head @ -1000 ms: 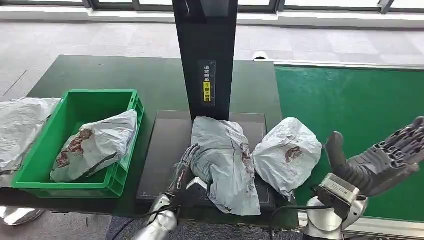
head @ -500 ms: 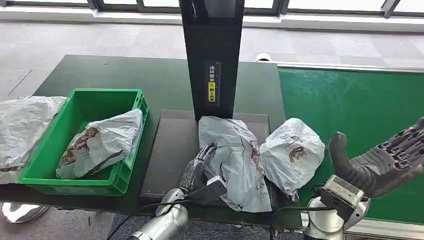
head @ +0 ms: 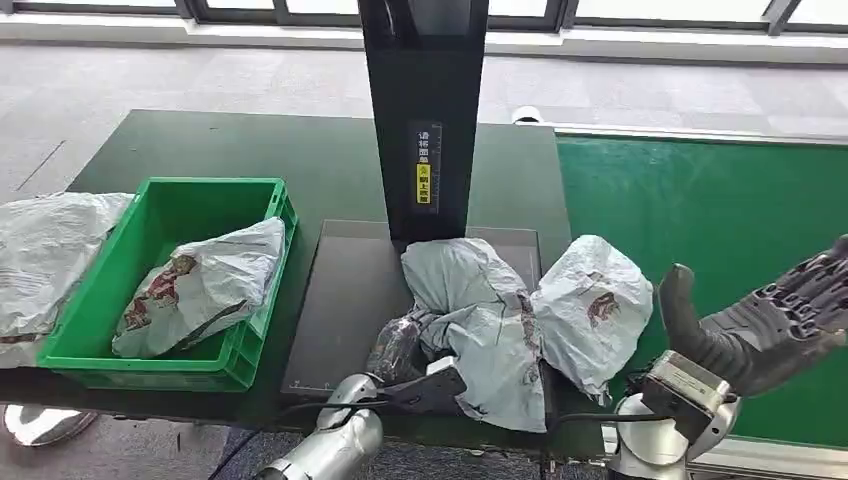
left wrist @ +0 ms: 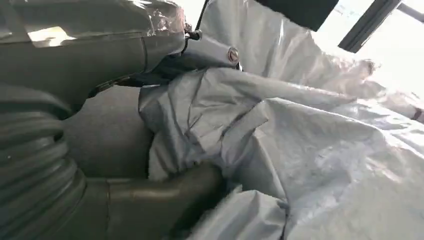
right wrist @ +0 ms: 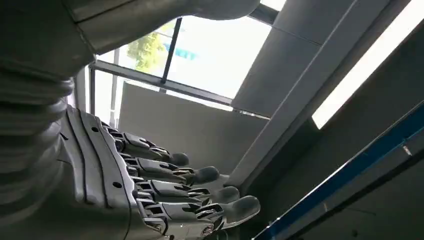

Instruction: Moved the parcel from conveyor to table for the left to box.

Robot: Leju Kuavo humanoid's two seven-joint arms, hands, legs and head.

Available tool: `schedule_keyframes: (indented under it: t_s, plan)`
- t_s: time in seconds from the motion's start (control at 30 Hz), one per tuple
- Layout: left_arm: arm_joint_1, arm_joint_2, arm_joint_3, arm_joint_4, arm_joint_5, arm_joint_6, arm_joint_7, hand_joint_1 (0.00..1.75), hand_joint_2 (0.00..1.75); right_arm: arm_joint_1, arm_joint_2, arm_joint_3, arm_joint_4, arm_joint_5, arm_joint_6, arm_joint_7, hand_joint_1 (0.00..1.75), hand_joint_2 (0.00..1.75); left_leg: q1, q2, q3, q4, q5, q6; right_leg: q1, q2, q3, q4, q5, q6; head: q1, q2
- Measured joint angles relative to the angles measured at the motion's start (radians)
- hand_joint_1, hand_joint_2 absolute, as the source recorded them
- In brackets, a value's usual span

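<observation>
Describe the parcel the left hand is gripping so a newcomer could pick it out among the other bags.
Start at the black post rising from the dark table; at its foot lies a dark flat plate. The grey parcel sprawls on it. Alone among the bags, it has the left hand gripping its edge; the rounder white bag is beside it, toward the green conveyor.

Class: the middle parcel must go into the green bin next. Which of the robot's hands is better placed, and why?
Left. The left hand already grips the middle parcel, on the green bin's side. The right hand is open over the conveyor.
</observation>
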Motion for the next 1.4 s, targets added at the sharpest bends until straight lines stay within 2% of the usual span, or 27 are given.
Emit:
schedule_keyframes:
  t_s: [1.2, 1.23, 1.27, 1.33, 1.4]
  plan:
    - [-0.009, -0.004, -0.010, 0.006, -0.002, 0.002, 0.001, 1.75, 1.75, 0.000, 0.000, 0.000, 0.000, 0.000, 0.000, 0.000, 0.00, 1.75, 0.000, 0.000, 0.000, 0.000, 0.000, 0.000, 0.000, 0.000, 0.000, 0.000, 0.000, 0.000, 0.000, 0.000]
    - [-0.004, -0.001, -0.008, -0.002, -0.044, 0.032, 0.034, 1.75, 1.75, -0.001, 0.000, 0.000, 0.000, -0.006, 0.000, 0.000, 0.00, 1.75, 0.000, 0.000, -0.001, -0.001, 0.000, 0.000, 0.000, 0.000, 0.001, 0.000, 0.000, 0.000, 0.000, 0.000]
    - [0.018, 0.012, 0.008, -0.067, -0.124, 0.085, 0.100, 1.75, 1.75, -0.001, 0.000, 0.000, 0.000, -0.016, 0.000, 0.000, 0.00, 1.75, 0.000, 0.001, 0.000, -0.001, 0.000, -0.001, 0.000, 0.002, 0.000, 0.000, 0.000, -0.001, 0.001, 0.000]
    - [0.093, 0.044, 0.086, -0.409, -0.469, 0.171, 0.279, 1.75, 1.75, -0.002, -0.001, 0.000, 0.004, -0.030, 0.000, 0.000, 0.00, 1.75, 0.001, 0.014, -0.007, 0.001, 0.002, -0.004, 0.002, 0.013, -0.014, 0.001, 0.009, -0.004, 0.000, 0.000]
    - [0.071, 0.060, 0.165, -0.685, -0.737, 0.210, 0.286, 1.75, 1.75, -0.002, -0.002, 0.000, 0.007, -0.036, 0.000, 0.001, 0.00, 1.75, 0.002, 0.016, -0.017, 0.000, 0.006, -0.005, 0.003, 0.016, -0.024, 0.002, 0.012, -0.006, 0.001, 0.000]
